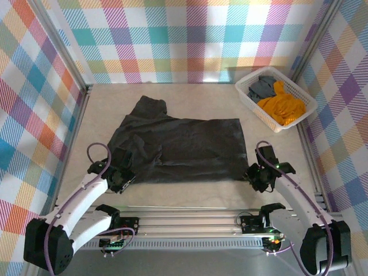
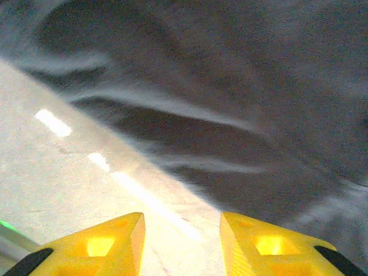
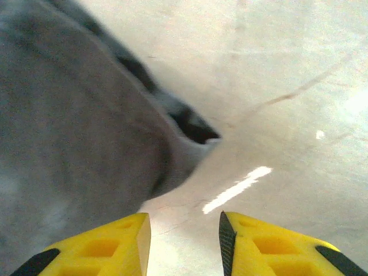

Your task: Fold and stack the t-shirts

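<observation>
A large charcoal-black t-shirt (image 1: 178, 146) lies spread flat in the middle of the table, one sleeve pointing to the far left. My left gripper (image 1: 122, 179) sits low at its near left corner. In the left wrist view the gripper (image 2: 181, 241) is open, with bare table between its yellow fingers and the shirt's edge (image 2: 230, 144) just ahead. My right gripper (image 1: 257, 175) sits at the near right corner. In the right wrist view it (image 3: 184, 241) is open over bare table, with the shirt's corner (image 3: 115, 126) ahead and to the left. An orange t-shirt (image 1: 282, 106) and a grey one (image 1: 261, 87) lie in the basket.
A white lattice basket (image 1: 246, 96) stands at the far right corner of the table. Checked walls close in the table on three sides. Pale bare tabletop (image 1: 190, 192) runs between the shirt's near edge and the arm bases.
</observation>
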You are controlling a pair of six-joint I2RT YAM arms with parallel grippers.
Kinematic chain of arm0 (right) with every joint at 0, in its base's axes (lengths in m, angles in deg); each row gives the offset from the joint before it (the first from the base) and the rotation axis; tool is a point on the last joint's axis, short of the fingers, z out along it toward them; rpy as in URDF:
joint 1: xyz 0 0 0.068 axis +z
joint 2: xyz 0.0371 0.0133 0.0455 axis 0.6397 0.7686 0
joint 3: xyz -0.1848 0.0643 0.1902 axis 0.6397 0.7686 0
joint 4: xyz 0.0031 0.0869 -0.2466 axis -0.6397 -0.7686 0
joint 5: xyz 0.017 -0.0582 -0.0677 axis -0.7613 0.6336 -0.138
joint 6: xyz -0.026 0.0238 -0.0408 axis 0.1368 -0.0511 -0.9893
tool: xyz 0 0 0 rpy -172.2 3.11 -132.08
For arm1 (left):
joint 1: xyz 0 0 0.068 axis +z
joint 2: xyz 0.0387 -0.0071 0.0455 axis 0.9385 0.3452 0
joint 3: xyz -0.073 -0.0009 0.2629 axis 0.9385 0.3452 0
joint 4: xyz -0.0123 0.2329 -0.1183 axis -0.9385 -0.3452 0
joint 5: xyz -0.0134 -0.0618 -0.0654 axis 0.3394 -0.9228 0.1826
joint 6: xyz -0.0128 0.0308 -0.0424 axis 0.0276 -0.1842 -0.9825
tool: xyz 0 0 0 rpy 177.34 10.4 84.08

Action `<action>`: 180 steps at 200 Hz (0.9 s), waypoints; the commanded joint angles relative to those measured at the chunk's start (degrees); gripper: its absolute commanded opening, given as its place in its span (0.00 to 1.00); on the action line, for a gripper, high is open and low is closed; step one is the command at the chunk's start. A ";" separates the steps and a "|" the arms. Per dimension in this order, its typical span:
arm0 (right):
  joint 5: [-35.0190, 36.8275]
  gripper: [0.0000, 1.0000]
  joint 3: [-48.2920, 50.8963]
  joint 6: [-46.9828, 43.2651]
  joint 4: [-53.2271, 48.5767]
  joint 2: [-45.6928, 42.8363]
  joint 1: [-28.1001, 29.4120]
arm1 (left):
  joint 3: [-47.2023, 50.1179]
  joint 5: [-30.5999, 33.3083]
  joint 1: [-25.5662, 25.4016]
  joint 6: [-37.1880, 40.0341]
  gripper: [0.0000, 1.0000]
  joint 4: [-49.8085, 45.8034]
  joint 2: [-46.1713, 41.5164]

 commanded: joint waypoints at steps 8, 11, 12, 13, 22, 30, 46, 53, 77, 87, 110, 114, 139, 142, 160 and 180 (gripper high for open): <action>-1.39 0.32 2.17 3.79 3.24 0.16 -3.73 | 2.43 -0.66 1.03 -5.12 0.41 4.84 2.19; -1.42 0.32 2.28 3.85 3.42 0.37 -4.00 | 2.45 -0.43 1.03 -5.12 0.41 5.31 2.81; -1.39 0.32 2.34 3.86 3.50 0.45 -4.08 | 2.45 -0.34 1.03 -5.12 0.41 5.37 3.05; -1.37 0.32 2.36 3.95 3.58 0.54 -4.17 | 2.46 -0.29 1.03 -5.16 0.41 5.40 3.25; -1.55 0.31 2.56 3.74 4.01 1.49 -4.83 | 2.46 0.14 1.12 -5.00 0.41 6.15 5.39; -1.58 0.31 2.78 3.44 4.54 2.39 -5.11 | 2.46 0.29 1.12 -4.71 0.41 7.01 7.17; -1.91 0.29 3.03 2.36 6.57 3.88 -5.86 | 2.76 0.45 1.12 -4.23 0.41 9.36 9.96; -1.90 0.28 2.88 1.92 7.23 4.64 -5.99 | 2.81 0.61 1.12 -4.10 0.41 9.96 10.83; -2.04 0.28 2.60 1.23 9.50 7.72 -6.62 | 2.63 2.03 1.12 -3.98 0.40 11.31 12.09; -2.47 0.28 2.61 1.23 10.81 8.62 -6.72 | 2.23 3.15 1.14 -3.59 0.38 11.50 12.49; -3.03 0.28 2.52 1.07 13.39 11.03 -6.72 | 1.15 5.22 1.20 -2.74 0.35 11.81 14.68; -3.07 0.27 2.48 0.97 13.84 11.56 -6.74 | 1.07 5.57 1.18 -2.59 0.34 12.05 15.19; -3.14 0.21 2.58 0.49 16.27 14.52 -6.72 | -0.20 7.79 1.20 -1.74 0.24 12.97 18.65; -3.00 0.19 2.58 0.39 16.38 14.65 -6.73 | -0.34 8.16 1.21 -1.68 0.22 12.99 19.13; -0.74 0.06 2.14 -0.72 16.11 14.34 -6.72 | -1.71 10.77 1.21 -1.05 0.08 13.36 21.24; 2.57 0.00 1.09 -2.63 14.66 12.43 -6.82 | -3.09 13.25 1.59 -0.14 0.00 12.75 22.38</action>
